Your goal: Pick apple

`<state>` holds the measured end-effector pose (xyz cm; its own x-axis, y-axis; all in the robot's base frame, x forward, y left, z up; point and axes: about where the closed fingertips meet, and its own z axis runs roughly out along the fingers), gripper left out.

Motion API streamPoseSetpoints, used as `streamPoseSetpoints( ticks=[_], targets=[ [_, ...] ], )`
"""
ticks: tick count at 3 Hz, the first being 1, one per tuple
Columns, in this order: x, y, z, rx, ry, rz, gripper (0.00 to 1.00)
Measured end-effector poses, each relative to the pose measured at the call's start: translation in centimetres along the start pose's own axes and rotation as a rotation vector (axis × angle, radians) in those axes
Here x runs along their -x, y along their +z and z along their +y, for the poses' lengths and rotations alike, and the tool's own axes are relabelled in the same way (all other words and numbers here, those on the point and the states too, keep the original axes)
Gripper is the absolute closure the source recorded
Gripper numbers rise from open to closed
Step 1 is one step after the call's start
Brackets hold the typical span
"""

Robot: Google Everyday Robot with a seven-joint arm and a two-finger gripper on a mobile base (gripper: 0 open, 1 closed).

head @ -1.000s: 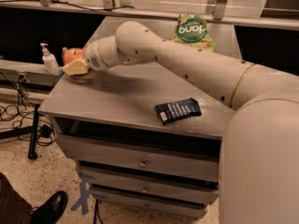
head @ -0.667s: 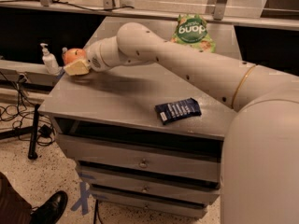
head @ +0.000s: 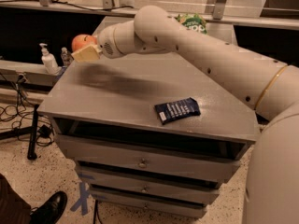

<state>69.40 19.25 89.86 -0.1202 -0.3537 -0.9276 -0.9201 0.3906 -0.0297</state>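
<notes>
Gripper (head: 86, 51): fingers pinching apple (head: 80, 41), raised over far-left corner of grey cabinet (head: 117, 94); blue packet (head: 177, 110) near right.

The scene is dim and warm-toned. Light comes from above and brightens the upper side of the arm (head: 210, 45) behind the gripper (head: 88, 53), which hangs at the far left corner of the cabinet top (head: 121, 113). Below the gripper and on under the arm, a broad soft shadow lies on that top. The apple (head: 82, 41) right against the gripper glows bright orange, and the background behind it is black.
</notes>
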Motion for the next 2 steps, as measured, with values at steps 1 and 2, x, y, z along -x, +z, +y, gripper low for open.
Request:
streamPoseSetpoints(
  ticks=[1, 2],
  targets=[
    [2.37, -5.2, -1.38, -0.021, 0.001, -0.042, 1.0],
    [2.37, -5.19, -1.37, -0.021, 0.001, -0.042, 1.0]
  ],
)
